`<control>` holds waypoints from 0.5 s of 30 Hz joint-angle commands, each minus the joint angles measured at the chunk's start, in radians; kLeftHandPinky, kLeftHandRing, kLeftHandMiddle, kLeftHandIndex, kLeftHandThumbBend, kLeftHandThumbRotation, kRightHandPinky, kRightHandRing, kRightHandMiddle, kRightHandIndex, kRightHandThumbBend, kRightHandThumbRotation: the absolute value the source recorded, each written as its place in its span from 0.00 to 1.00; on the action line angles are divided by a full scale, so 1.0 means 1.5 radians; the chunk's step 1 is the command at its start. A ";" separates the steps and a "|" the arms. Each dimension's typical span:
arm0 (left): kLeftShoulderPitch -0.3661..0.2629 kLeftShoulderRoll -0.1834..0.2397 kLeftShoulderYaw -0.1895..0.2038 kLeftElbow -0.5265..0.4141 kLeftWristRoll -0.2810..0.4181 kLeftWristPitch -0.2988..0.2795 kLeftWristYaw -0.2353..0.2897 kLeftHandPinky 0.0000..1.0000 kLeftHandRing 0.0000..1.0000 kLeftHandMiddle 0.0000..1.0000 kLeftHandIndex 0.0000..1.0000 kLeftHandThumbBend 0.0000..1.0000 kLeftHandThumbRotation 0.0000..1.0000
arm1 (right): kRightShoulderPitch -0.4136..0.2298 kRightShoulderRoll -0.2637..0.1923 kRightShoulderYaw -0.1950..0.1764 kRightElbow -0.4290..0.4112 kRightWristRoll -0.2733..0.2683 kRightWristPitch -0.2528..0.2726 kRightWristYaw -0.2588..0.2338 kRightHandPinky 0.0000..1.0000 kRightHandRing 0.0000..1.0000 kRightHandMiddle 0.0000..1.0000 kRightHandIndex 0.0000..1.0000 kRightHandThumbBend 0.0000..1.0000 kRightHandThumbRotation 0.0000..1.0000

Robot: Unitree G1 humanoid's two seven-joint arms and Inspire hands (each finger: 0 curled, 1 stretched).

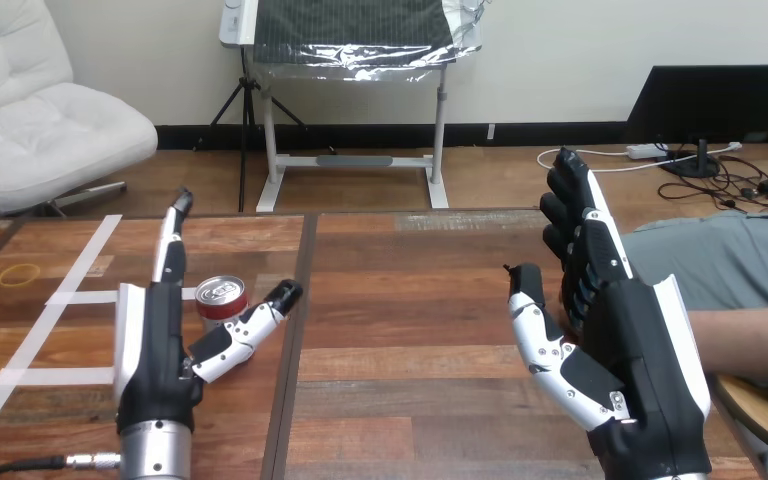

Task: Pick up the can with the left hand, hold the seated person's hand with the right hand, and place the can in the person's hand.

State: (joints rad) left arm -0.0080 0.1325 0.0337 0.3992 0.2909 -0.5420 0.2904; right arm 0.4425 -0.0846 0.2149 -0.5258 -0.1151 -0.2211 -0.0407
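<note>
On the table's (410, 300) left side, the can (222, 298) stands upright between the left hand's (150, 350) straight fingers and spread thumb, ungripped. An uneven squeeze could tip it. Far right, the right hand (640, 365) is open and empty beside the person's forearm (750, 340); it might clamp too hard.

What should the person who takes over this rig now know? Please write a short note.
Left hand: open, fingers straight, thumb spread. The can stands upright on the table between thumb and fingers, not yet gripped.
Right hand: open, raised, in front of the person's forearm; contact cannot be told.
Done: nothing yet.
Left: grip and lift the can, hold the person's hand, place the can in it.
</note>
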 commanded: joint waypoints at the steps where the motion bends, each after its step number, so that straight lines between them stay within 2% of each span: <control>1: -0.067 0.018 -0.003 0.031 0.017 -0.004 0.011 0.94 0.97 0.98 0.97 0.89 0.46 | -0.032 0.011 -0.010 -0.017 0.004 -0.005 0.003 1.00 1.00 1.00 1.00 0.00 0.00; 15: -0.100 0.030 -0.007 0.091 0.041 -0.013 0.044 0.93 0.97 0.98 0.98 0.90 0.46 | -0.030 0.010 -0.015 -0.017 0.013 -0.007 0.008 1.00 1.00 1.00 1.00 0.00 0.00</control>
State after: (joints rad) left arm -0.0746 0.1556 0.0274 0.5183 0.3331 -0.5413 0.3293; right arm 0.4425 -0.0845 0.2086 -0.5258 -0.1119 -0.2211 -0.0334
